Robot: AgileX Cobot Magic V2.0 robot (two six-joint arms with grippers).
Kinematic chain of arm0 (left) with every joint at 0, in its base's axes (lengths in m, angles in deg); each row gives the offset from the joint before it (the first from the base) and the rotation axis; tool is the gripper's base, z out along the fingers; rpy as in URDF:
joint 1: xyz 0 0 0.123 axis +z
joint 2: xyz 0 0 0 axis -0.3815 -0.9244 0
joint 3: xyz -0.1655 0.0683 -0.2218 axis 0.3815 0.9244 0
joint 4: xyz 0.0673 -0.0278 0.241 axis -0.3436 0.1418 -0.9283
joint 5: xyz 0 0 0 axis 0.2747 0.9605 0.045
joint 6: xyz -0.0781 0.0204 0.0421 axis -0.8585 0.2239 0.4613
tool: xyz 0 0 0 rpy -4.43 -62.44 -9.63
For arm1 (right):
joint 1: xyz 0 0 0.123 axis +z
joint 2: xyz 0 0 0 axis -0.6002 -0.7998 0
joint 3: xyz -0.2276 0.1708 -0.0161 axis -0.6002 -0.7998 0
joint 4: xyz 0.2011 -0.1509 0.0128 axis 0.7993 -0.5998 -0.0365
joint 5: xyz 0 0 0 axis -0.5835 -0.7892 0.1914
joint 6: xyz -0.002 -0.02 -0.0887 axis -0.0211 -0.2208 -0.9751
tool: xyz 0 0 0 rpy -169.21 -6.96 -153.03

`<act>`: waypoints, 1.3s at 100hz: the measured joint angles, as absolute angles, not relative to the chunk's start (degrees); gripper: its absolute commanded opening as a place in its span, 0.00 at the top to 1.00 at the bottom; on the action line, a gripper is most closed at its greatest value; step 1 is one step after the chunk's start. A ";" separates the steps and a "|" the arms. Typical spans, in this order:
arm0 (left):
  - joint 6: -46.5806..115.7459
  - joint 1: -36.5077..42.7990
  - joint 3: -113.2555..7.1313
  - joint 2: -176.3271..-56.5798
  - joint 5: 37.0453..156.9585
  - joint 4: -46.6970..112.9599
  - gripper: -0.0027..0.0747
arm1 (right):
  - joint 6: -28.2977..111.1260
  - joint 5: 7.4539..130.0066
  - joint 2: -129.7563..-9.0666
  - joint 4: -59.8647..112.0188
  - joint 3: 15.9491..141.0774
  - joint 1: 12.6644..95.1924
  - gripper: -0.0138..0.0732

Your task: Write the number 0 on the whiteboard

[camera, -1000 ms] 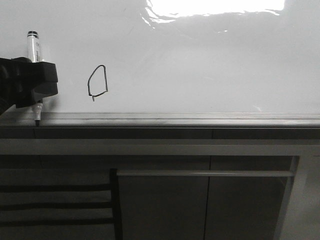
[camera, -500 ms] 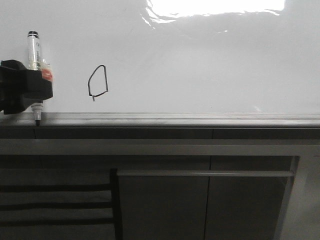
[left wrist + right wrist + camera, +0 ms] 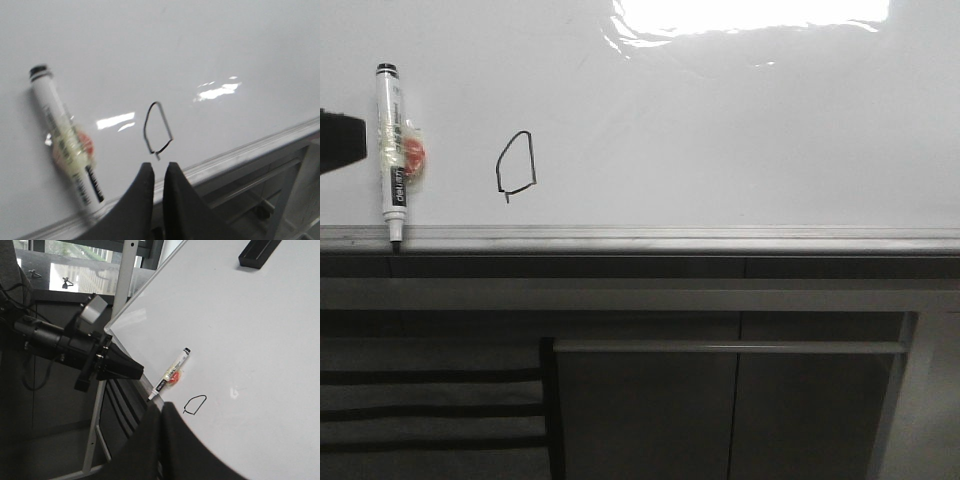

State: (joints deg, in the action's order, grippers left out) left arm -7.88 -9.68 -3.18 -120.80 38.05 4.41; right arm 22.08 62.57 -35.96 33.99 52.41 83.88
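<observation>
With the number 0 (image 3: 516, 165) drawn on the whiteboard (image 3: 740, 130) and the marker (image 3: 392, 150) lying free, both grippers, left gripper (image 3: 158, 175) and right gripper (image 3: 161, 412), sit closed and empty; writing looks complete.

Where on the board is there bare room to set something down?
The whiteboard is bare right of the number 0, up to the glare. The left is crowded: marker, left gripper beside it; only a narrow strip separates marker and 0.

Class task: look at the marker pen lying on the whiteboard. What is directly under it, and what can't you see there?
The marker pen lies on the whiteboard, its tip reaching the grey edge strip. An orange-red patch shows beside its barrel. The board surface under the pen is covered.
</observation>
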 measured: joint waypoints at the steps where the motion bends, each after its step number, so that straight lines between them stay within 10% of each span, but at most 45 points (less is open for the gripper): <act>1: -7.87 -9.68 -3.03 -120.26 37.79 4.19 0.99 | 22.08 62.68 -35.46 33.99 52.03 83.88 0.92; 44: -7.54 -9.68 4.56 -105.86 45.23 3.29 0.99 | 22.30 63.04 -12.27 29.45 31.02 83.88 0.92; 130: -7.51 -11.51 4.56 -101.96 45.56 3.29 0.99 | 22.30 63.14 -11.48 29.32 26.98 83.88 0.92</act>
State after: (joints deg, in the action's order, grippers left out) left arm -7.51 -11.51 4.56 -101.96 45.56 3.29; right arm 22.30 63.14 -11.48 29.32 26.98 83.88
